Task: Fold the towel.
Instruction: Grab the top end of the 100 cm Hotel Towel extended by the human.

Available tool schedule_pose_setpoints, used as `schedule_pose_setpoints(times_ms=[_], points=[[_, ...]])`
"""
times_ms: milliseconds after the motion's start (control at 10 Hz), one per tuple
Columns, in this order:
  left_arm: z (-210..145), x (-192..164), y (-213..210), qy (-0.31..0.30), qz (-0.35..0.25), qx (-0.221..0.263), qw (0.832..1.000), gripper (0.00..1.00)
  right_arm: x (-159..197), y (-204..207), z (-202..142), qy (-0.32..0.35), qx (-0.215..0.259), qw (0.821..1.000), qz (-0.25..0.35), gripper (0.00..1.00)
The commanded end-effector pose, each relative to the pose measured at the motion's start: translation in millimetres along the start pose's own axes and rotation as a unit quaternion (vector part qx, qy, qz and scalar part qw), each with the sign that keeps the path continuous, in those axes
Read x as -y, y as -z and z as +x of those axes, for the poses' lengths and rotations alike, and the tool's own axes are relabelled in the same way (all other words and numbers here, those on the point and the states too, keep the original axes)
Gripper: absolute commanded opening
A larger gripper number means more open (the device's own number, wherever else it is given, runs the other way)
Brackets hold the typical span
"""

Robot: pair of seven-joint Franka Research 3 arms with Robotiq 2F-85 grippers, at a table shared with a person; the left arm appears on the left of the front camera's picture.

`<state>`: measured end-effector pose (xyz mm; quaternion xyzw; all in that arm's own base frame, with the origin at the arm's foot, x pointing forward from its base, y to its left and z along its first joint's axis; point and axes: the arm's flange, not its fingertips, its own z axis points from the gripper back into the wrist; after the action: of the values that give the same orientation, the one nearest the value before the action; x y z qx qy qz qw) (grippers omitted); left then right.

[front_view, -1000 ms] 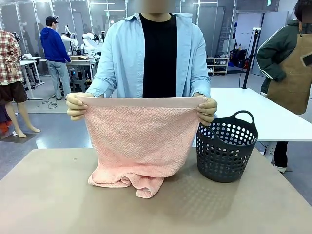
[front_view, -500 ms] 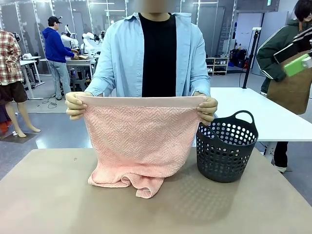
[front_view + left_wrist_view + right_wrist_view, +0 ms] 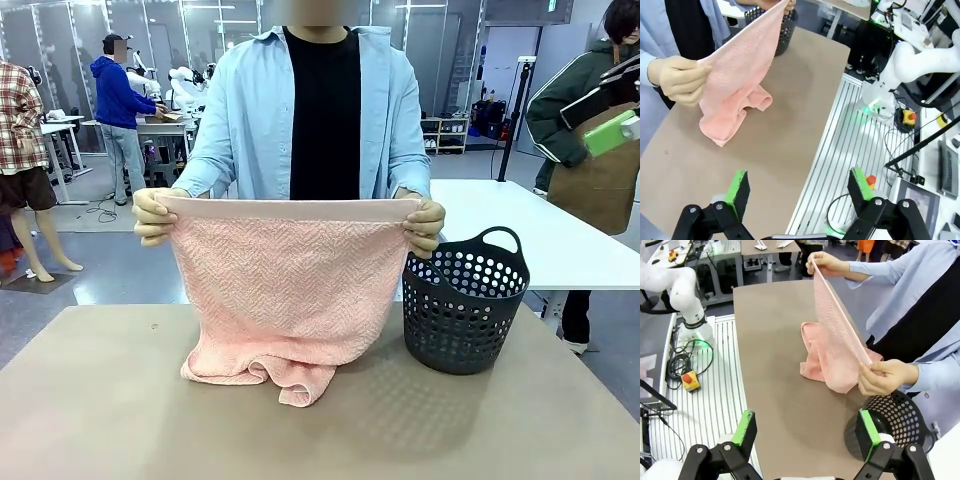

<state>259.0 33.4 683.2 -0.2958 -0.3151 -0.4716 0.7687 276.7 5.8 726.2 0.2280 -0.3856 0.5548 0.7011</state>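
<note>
A person's hands (image 3: 155, 215) hold the towel (image 3: 285, 300) up by its top corners over the counter (image 3: 500, 430), its lower end bunched beside a dark basket (image 3: 462, 315), no fold yet made, while both arms' jaws gape wide and empty.

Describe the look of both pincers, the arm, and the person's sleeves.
The left pincer and right pincer each have two black angular fingers faced with bright green pads, on black linkages with silver pivot bolts. The right arm is glossy white with rounded joints. The person's long sleeves are light blue, worn over a black top.
</note>
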Motion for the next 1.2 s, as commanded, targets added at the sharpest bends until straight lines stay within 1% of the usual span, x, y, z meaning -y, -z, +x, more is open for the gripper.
schedule_pose_setpoints(times_ms=[0, 100, 200, 300, 400, 500, 600, 700, 800, 1000, 1100], points=[[34, 8, 25, 0.085, 0.015, -0.067, 0.994, 1.00, 12, 12, 30, -0.053, -0.041, 0.998, 0.011, 1.00], [61, 18, 51, 0.152, 0.023, -0.107, 0.982, 1.00, 19, 26, 56, -0.076, -0.075, 0.994, 0.018, 1.00], [86, 27, 74, 0.200, 0.020, -0.143, 0.969, 1.00, 21, 40, 78, -0.106, -0.112, 0.988, 0.015, 1.00], [112, 37, 99, 0.240, 0.040, -0.183, 0.953, 1.00, 22, 56, 96, -0.125, -0.131, 0.983, 0.017, 1.00], [137, 44, 124, 0.281, 0.059, -0.215, 0.933, 1.00, 22, 76, 114, -0.149, -0.160, 0.976, 0.016, 1.00], [161, 50, 145, 0.318, 0.063, -0.240, 0.915, 1.00, 21, 96, 129, -0.167, -0.193, 0.967, 0.009, 1.00], [185, 52, 162, 0.353, 0.086, -0.265, 0.893, 1.00, 24, 115, 141, -0.173, -0.209, 0.962, 0.015, 1.00], [200, 48, 176, 0.366, 0.103, -0.285, 0.880, 1.00, 23, 130, 147, -0.179, -0.221, 0.958, 0.018, 1.00], [211, 41, 185, 0.362, 0.116, -0.293, 0.877, 1.00, 23, 143, 149, -0.184, -0.235, 0.954, 0.019, 1.00], [231, 22, 190, 0.336, 0.110, -0.285, 0.891, 1.00, 23, 163, 150, -0.201, -0.252, 0.946, 0.039, 1.00], [236, 9, 194, 0.317, 0.103, -0.287, 0.898, 1.00, 26, 173, 153, -0.213, -0.269, 0.939, 0.030, 1.00]])
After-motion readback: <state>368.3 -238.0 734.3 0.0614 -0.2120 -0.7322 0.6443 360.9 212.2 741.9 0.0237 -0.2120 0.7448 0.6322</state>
